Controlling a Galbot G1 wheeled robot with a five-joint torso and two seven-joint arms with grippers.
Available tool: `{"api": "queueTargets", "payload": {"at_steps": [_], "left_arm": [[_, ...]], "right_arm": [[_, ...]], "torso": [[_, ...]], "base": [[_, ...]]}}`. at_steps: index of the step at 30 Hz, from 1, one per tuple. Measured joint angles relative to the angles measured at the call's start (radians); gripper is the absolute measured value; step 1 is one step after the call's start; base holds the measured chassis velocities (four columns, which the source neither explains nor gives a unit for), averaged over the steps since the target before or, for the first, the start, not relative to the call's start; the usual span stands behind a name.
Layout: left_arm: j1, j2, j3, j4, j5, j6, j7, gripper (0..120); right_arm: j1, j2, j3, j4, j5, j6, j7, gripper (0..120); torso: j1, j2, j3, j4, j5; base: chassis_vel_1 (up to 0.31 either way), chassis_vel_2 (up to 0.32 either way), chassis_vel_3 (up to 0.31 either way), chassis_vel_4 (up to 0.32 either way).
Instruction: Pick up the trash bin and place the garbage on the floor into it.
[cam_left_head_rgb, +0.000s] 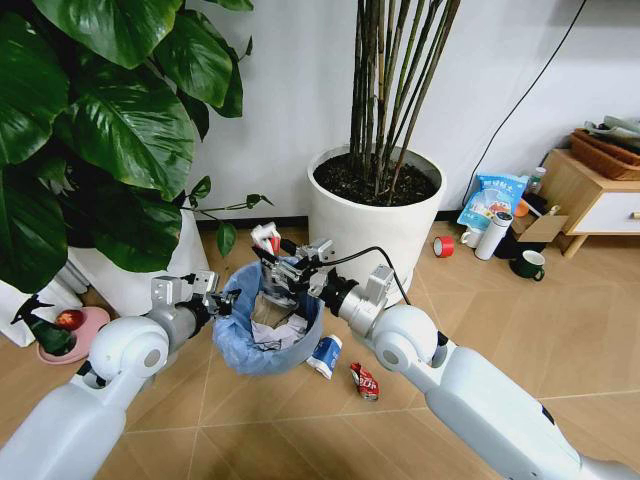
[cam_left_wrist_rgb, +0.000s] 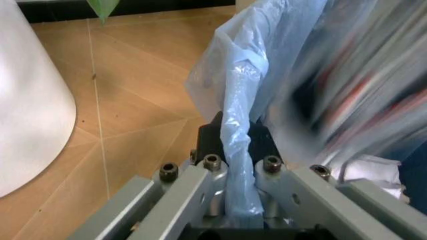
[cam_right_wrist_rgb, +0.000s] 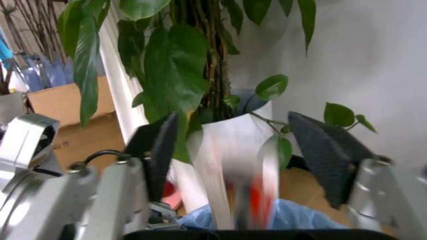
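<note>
Crinkled light-blue plastic marks the rim my left gripper (cam_left_head_rgb: 222, 300) is clamped on: my left wrist view shows the bag's fold pinched tight between my fingers (cam_left_wrist_rgb: 212, 172), so the trash bin (cam_left_head_rgb: 266, 345) hangs steady at my left, held off the floor (cam_left_head_rgb: 300, 420), as I judge it, to serve as a catching mouth. Paper wads (cam_left_head_rgb: 285, 328) already lie inside. Above the opening, my right gripper (cam_left_head_rgb: 283, 262) hovers with its pads (cam_right_wrist_rgb: 327, 155) spread wide apart, and a red-and-white piece of garbage (cam_right_wrist_rgb: 243, 175) shows as a blur between them, apparently dropping toward the blue liner below; I judge this a release over the bin. Farther right, on the chevron boards just beside the bin, a crushed blue-white can (cam_left_head_rgb: 325, 355) and a red wrapper (cam_left_head_rgb: 364, 381) wait, so the job looks partly done. Behind stands the big white plant pot (cam_left_head_rgb: 375, 225).
</note>
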Motion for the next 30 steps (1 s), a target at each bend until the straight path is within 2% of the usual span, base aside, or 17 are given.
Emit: {"api": "queueTargets", "payload": {"at_steps": [1, 3, 6, 7, 10, 14, 17, 18, 21, 26, 30], "left_arm": [[0.001, 0.000, -0.002, 0.000, 0.000, 0.000, 0.000, 0], [0.002, 0.000, -0.003, 0.000, 0.001, 0.000, 0.001, 0], [0.008, -0.002, -0.011, -0.001, 0.004, 0.000, 0.002, 0], [0.008, -0.002, -0.011, -0.001, 0.004, 0.000, 0.002, 0], [0.027, -0.003, -0.036, -0.002, 0.019, 0.000, 0.014, 0], [0.051, -0.003, -0.064, -0.008, 0.025, -0.001, 0.023, 0], [0.096, 0.002, -0.101, -0.024, 0.045, -0.001, 0.047, 0], [0.096, 0.002, -0.101, -0.024, 0.045, -0.001, 0.047, 0], [0.129, -0.003, -0.133, -0.038, 0.053, -0.001, 0.055, 0], [0.150, -0.010, -0.160, -0.046, 0.056, -0.001, 0.058, 0], [0.159, -0.014, -0.175, -0.052, 0.057, -0.001, 0.058, 0]], "right_arm": [[0.001, -0.002, 0.003, 0.001, 0.000, -0.001, 0.003, 69], [0.001, -0.004, 0.005, 0.003, 0.001, -0.003, 0.006, 72], [0.001, -0.018, 0.012, 0.020, 0.006, -0.008, 0.016, 87], [0.001, -0.018, 0.012, 0.020, 0.006, -0.008, 0.016, 87], [-0.011, -0.040, 0.049, 0.047, 0.020, -0.021, 0.045, 98], [-0.043, -0.073, 0.107, 0.074, 0.028, -0.038, 0.066, 100], [-0.165, -0.139, 0.242, 0.087, 0.010, -0.051, 0.101, 100], [-0.165, -0.139, 0.242, 0.087, 0.010, -0.051, 0.101, 100], [-0.278, -0.180, 0.343, 0.037, -0.033, -0.054, 0.099, 100], [-0.375, -0.190, 0.387, -0.019, -0.066, -0.047, 0.088, 100], [-0.457, -0.166, 0.387, -0.080, -0.115, -0.034, 0.071, 100]], "torso": [[0.000, 0.000, 0.000, 0.0000, 0.0000], [0.000, 0.000, 0.000, 0.0000, 0.0000], [0.000, 0.000, 0.000, 0.0000, 0.0000], [0.000, 0.000, 0.000, 0.0000, 0.0000], [0.000, 0.000, 0.000, 0.0000, 0.0001], [0.000, 0.000, 0.000, 0.0002, 0.0000], [0.000, 0.000, 0.000, -0.0001, 0.0002], [0.000, 0.000, 0.000, -0.0001, 0.0002], [0.000, 0.000, 0.000, -0.0003, 0.0003], [0.000, 0.000, 0.000, 0.0000, 0.0004], [0.000, 0.000, 0.000, -0.0001, 0.0004]], "base": [[0.000, 0.000, 0.000, 0.000], [0.000, 0.000, 0.000, 0.000], [0.000, 0.000, 0.000, 0.000], [0.000, 0.000, 0.000, 0.000], [0.000, 0.000, 0.000, 0.000], [0.000, 0.000, 0.000, 0.000], [0.000, 0.000, 0.000, 0.000], [0.000, 0.000, 0.000, 0.000], [0.000, 0.000, 0.000, 0.000], [0.000, 0.000, 0.000, 0.000], [0.000, 0.000, 0.000, 0.000]]}}
